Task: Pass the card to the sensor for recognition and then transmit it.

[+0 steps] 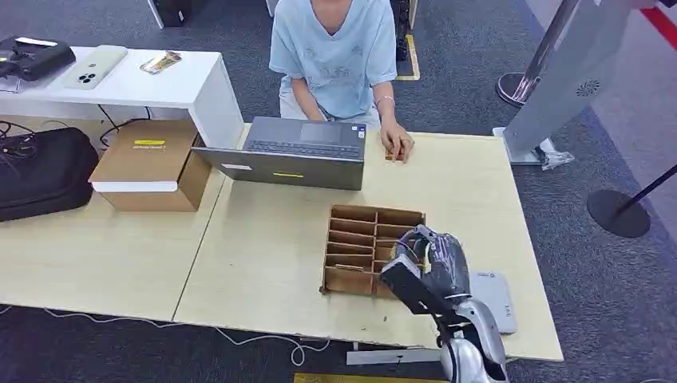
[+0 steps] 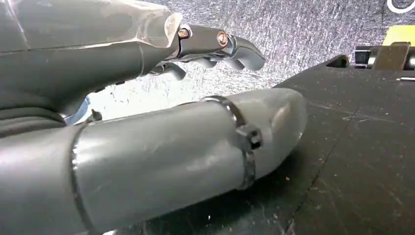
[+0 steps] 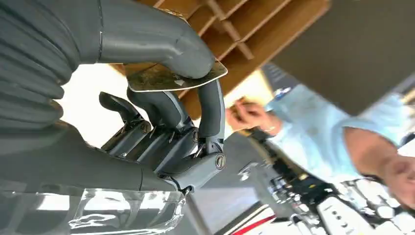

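Pale wooden tables and a white desk stand on grey carpet.

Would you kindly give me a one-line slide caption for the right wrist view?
Right hand pinches a card between thumb and finger, beside the wooden divided box, a person seated beyond.

Brown divided box, pale-blue shirt

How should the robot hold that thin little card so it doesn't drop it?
By one edge, pinched flat between thumb and a finger, coming in from the side. The card is a thin flat plate, so only its two broad faces give grip. The right hand already does this over the wooden tray: thumb on one face, a finger under the other, leaving most of the card free.
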Controlling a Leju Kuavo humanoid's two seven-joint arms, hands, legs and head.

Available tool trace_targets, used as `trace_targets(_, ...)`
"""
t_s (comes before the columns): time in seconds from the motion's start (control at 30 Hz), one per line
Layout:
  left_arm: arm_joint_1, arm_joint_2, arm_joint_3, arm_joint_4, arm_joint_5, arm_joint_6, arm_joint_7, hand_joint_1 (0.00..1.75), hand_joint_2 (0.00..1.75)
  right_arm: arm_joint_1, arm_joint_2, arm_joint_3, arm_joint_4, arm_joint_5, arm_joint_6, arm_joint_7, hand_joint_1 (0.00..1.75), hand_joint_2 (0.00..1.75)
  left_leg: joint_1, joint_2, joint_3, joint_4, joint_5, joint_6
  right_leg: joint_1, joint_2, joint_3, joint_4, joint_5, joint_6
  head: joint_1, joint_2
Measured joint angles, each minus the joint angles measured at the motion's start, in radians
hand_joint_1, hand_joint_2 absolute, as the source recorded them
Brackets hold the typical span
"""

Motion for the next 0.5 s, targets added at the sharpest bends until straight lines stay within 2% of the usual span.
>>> trace_targets(0.13,0.0,0.0,0.0,0.0,-0.005,0.0,0.0,0.0,0.0,0.001,0.0,0.0,-0.02,-0.101,0.043,-0.064,1.75,1.75,0.0,0.0,0.0,0.0,0.0,0.0,0.0,0.0,0.0,0.0,0.0,0.0,0.0,0.0)
trace_targets(0.23,0.0,0.0,0.002,0.0,-0.006,-0.002,0.0,0.0,0.0,0.004,0.0,0.0,-0.029,-0.134,0.057,-0.087,1.75,1.75,0.0,0.0,0.0,0.0,0.0,0.0,0.0,0.0,0.0,0.0,0.0,0.0,0.0,0.0)
trace_targets(0.5,-0.001,0.001,0.008,0.0,-0.011,-0.006,-0.002,0.0,0.0,0.01,0.0,0.001,-0.061,-0.165,0.038,-0.151,1.75,1.75,0.0,0.0,0.0,0.0,0.0,0.0,0.0,0.0,0.0,0.0,0.0,0.0,0.0,0.0)
